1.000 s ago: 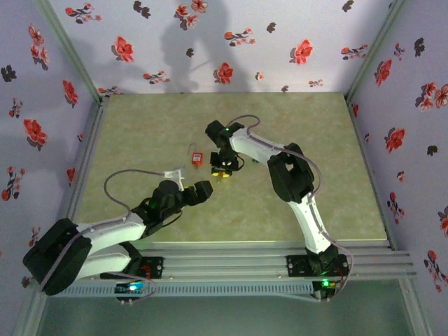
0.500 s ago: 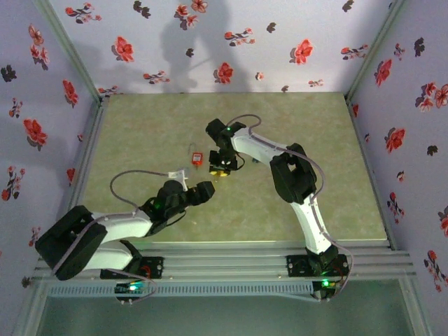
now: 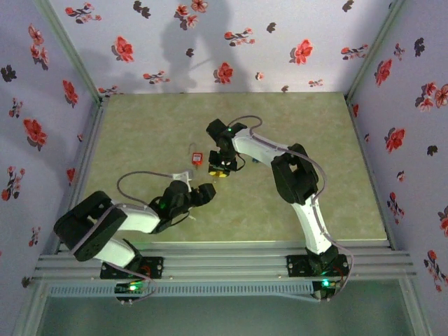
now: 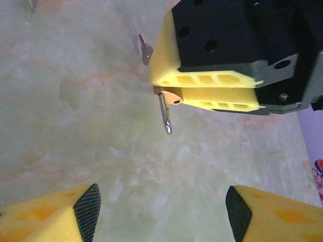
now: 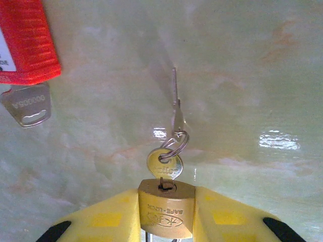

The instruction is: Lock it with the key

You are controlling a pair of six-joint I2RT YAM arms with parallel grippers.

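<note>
Marbled green table (image 3: 140, 133), floral walls (image 3: 210, 42)

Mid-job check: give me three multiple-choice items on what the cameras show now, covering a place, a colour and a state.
1. Where does the red lock lie?
A. on the table, apart from the padlock
B. on the wall
C. on top of the padlock

2. What colour is the padlock's body?
A. black
B. brass
C. blue

3. How does the right end effector stand?
A. open above the table
B. shut on the padlock
C. shut on the red lock

Answers:
1 A, the red lock lies on the table, up and left of the padlock.
2 B, its metal shows brass.
3 B, the yellow fingers press both sides of the padlock, with a key in its keyhole.
</note>
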